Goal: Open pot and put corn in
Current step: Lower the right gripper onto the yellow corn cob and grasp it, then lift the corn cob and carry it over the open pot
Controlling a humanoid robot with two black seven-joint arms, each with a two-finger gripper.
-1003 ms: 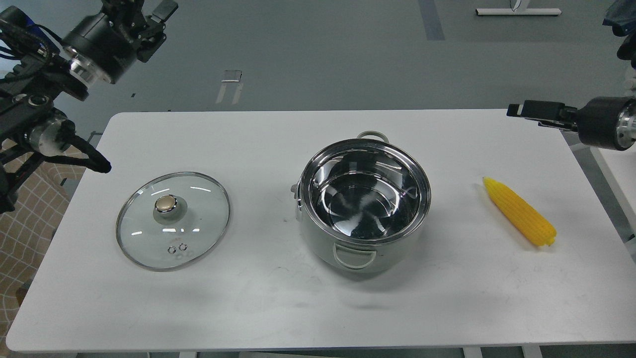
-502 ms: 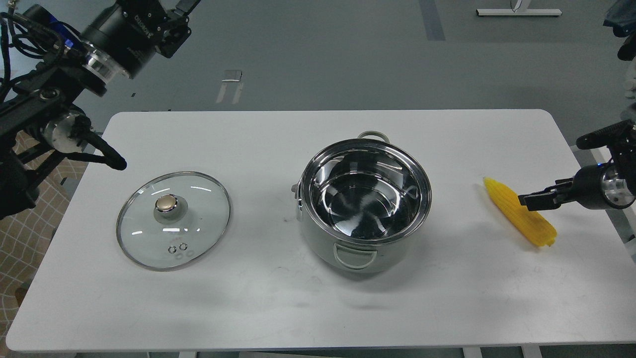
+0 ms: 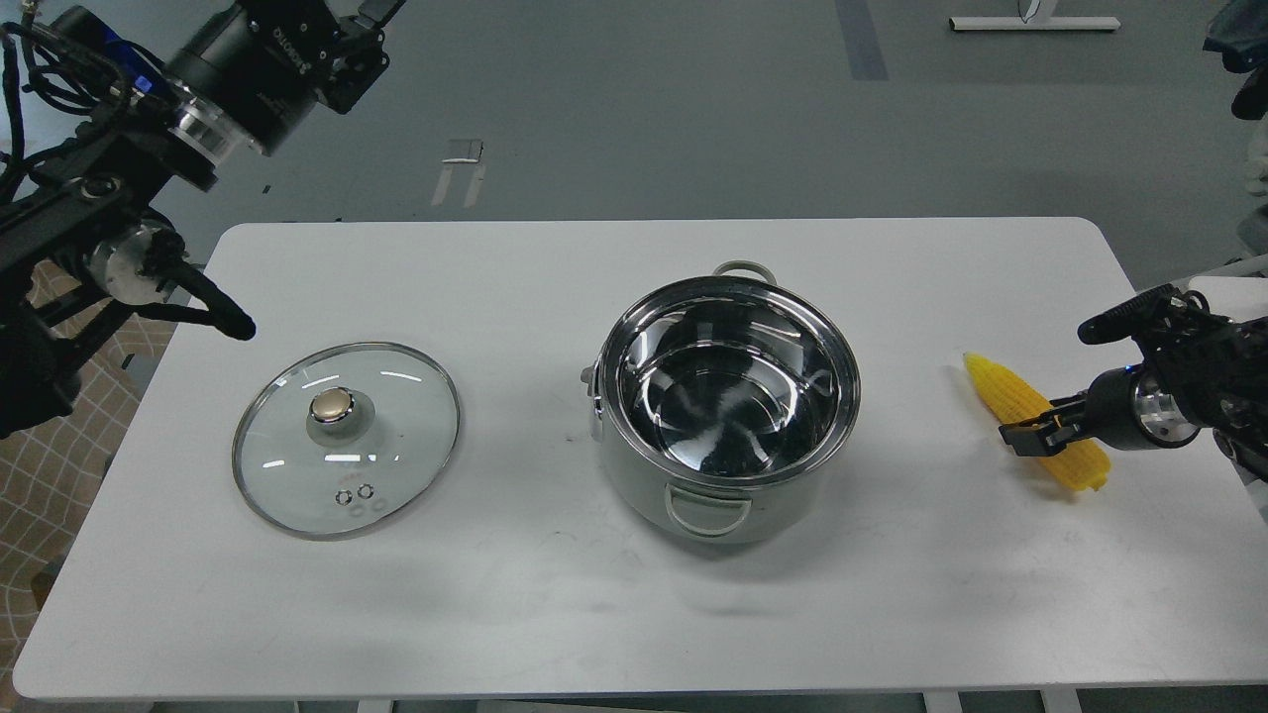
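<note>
Pot [image 3: 728, 401] open at tabletop [image 3: 555, 614] centre, inside empty, only reflections. Lid [image 3: 346, 438] flat to its left, so opening done. Corn [image 3: 1035, 421] still on tabletop, right of pot, well apart; transfer pending. Right gripper [image 3: 1030, 436] low over corn's middle, fingers dark, gap unreadable, grasp unconfirmed. Left gripper [image 3: 362, 25] raised far left, cropped, state unclear.
</note>
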